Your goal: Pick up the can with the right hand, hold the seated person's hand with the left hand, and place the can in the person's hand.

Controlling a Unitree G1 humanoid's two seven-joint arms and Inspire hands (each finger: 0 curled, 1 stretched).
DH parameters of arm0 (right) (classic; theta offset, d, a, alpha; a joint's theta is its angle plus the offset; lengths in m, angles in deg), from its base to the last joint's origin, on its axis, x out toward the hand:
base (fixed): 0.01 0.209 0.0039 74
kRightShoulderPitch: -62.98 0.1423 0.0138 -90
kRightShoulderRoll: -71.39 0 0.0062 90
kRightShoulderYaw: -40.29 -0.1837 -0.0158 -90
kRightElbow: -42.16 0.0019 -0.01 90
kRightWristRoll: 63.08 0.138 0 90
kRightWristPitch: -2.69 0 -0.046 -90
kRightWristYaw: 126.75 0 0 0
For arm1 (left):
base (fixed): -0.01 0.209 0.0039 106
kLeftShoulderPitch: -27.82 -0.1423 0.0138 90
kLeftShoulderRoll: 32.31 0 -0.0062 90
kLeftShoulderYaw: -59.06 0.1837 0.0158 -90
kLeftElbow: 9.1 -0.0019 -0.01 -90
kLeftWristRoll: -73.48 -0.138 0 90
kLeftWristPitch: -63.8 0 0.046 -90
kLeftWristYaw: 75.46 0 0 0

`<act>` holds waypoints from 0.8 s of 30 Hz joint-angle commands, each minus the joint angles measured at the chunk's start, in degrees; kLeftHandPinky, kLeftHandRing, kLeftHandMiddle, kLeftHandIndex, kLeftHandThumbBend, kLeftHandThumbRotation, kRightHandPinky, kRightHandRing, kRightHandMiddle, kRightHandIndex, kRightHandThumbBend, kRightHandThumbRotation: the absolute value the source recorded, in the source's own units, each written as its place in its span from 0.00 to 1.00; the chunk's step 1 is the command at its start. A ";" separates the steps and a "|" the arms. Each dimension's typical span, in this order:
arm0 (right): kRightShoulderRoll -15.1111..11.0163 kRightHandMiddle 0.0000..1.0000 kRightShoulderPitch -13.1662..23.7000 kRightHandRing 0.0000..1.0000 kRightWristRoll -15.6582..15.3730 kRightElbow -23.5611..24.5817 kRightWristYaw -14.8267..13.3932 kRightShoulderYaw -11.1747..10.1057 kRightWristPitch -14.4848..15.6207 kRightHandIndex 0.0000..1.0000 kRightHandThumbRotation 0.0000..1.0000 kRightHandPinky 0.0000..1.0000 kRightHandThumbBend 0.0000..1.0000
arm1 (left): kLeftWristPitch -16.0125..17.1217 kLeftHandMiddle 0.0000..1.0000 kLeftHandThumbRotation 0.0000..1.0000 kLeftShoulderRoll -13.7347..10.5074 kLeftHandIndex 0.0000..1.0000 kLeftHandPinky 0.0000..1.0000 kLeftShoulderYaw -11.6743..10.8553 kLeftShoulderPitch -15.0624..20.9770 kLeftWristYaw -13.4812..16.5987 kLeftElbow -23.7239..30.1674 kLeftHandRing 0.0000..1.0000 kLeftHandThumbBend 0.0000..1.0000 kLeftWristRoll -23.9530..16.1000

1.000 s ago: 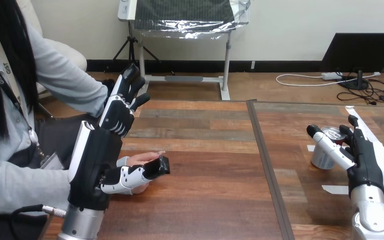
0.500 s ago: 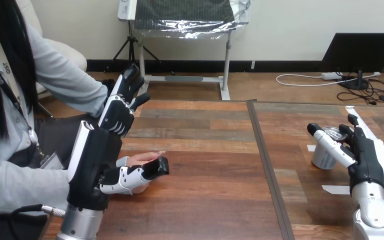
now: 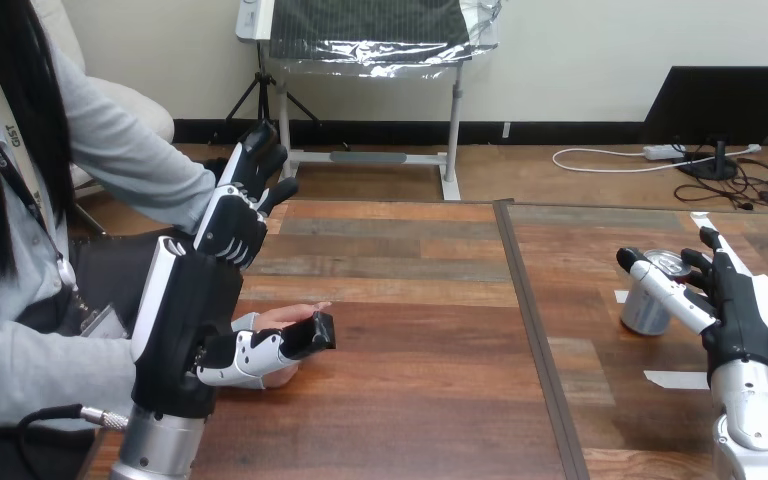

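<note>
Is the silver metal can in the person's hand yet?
No, the silver metal can is at the view's right, between the right robot hand's thumb and fingers, far from the person's hand at the left.

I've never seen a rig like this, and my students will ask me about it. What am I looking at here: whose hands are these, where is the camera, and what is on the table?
This is a humanoid robot's own view. The camera sits on its head and looks down across a wooden table. The two black-and-white machine hands on silver forearms belong to the robot. Its left hand, at the view's left, is held in the air above the person's hand near the table's left edge; it does not grip that hand. Its right hand, at the view's right, has its thumb and fingers curled round a silver can, beside strips of white tape stuck on the wood. The person sits at the table's left side.
</note>
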 commanded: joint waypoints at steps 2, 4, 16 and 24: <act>-0.04 0.89 2.77 0.89 -0.16 -0.94 1.13 0.52 1.53 0.96 0.51 0.89 1.00 | -0.13 0.99 0.56 -0.38 0.96 0.89 -0.43 1.70 -0.02 2.95 0.96 1.00 0.23; -0.14 0.89 2.84 0.89 -0.56 -0.95 0.99 0.86 1.68 0.96 0.51 0.88 1.00 | 0.04 0.99 0.56 -0.36 0.96 0.89 -0.65 1.62 0.27 3.05 0.96 1.00 -0.21; -0.11 0.89 3.41 0.86 -0.77 -0.98 0.83 0.99 2.33 0.95 0.53 0.83 1.00 | -0.49 0.98 0.58 -0.73 0.96 0.88 -0.85 0.73 0.39 4.46 0.95 1.00 -0.57; 0.08 0.88 3.83 0.87 -0.83 -0.92 0.51 0.91 2.58 0.95 0.53 0.83 1.00 | -0.48 0.98 0.58 -0.97 0.96 0.87 -0.86 0.52 0.26 4.80 0.95 1.00 -0.30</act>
